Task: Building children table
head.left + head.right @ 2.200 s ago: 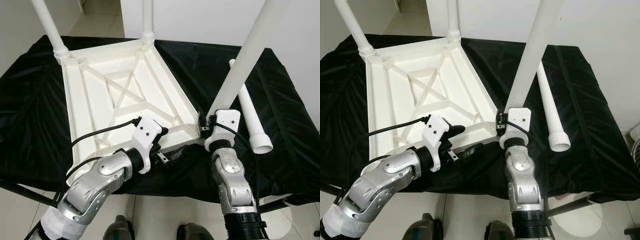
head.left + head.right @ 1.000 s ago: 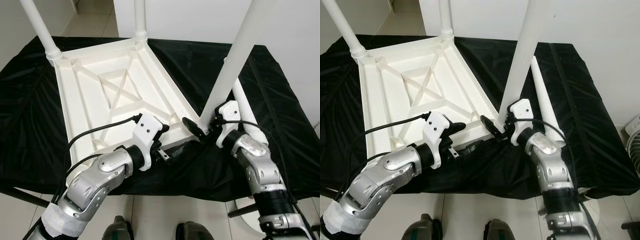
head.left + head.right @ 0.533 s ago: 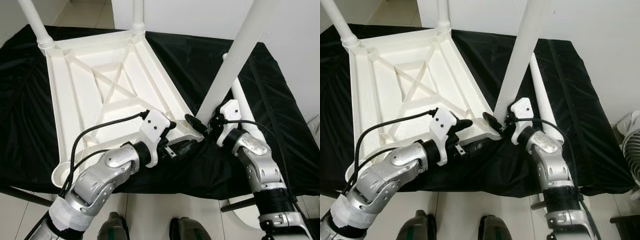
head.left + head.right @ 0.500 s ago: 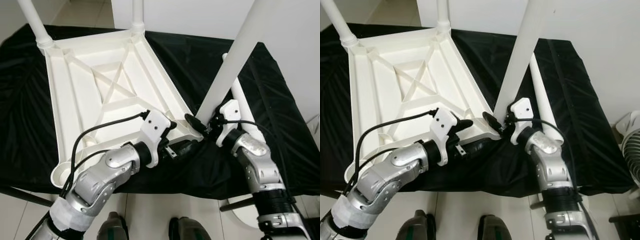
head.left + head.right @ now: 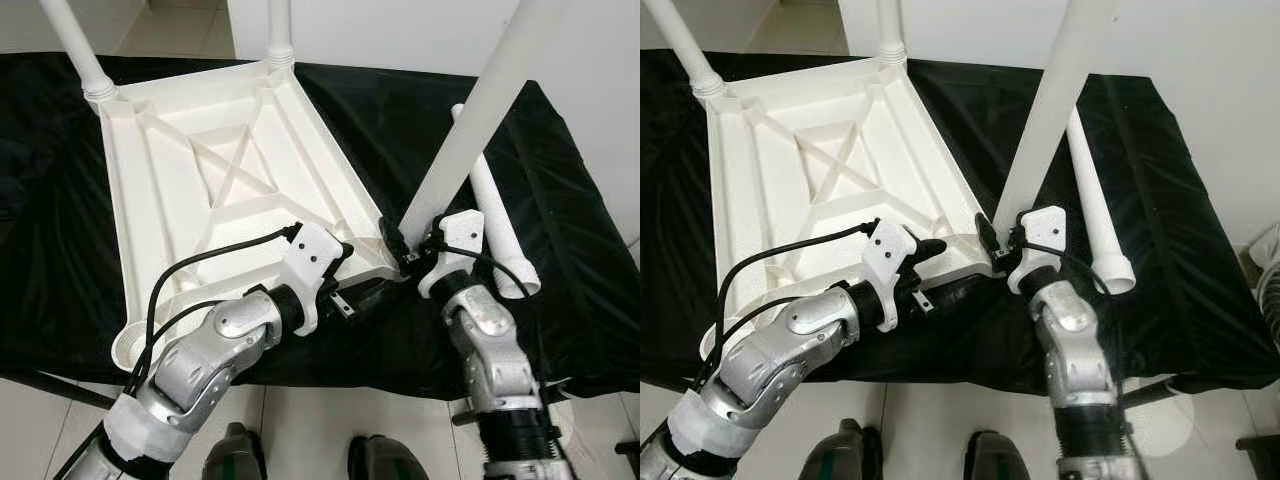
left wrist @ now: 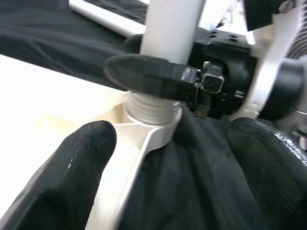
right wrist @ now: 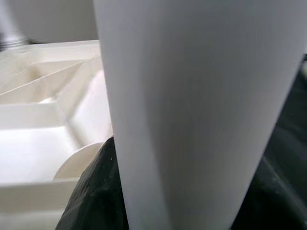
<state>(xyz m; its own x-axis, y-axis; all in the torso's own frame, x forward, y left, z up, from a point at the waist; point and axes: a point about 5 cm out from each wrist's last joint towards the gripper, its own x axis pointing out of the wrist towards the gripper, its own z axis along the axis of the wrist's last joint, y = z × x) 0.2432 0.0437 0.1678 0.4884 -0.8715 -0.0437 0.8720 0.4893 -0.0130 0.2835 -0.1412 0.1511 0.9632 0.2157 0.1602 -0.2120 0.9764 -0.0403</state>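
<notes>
The near right corner of the upturned white tabletop point(image 5: 230, 190) is crowded: the right gripper point(image 5: 405, 250) is clamped round the base of a leaning leg point(image 5: 470, 125), and the left gripper point(image 5: 350, 285) straddles the tabletop's near edge just beside it, fingers spread. A loose leg point(image 5: 495, 220) lies on the black cloth point(image 5: 570, 260) close to the right arm, blocking that side. Two upright legs point(image 5: 75, 45) fence the far corners. The ribbed middle of the tabletop and the cloth to its left lie open.
</notes>
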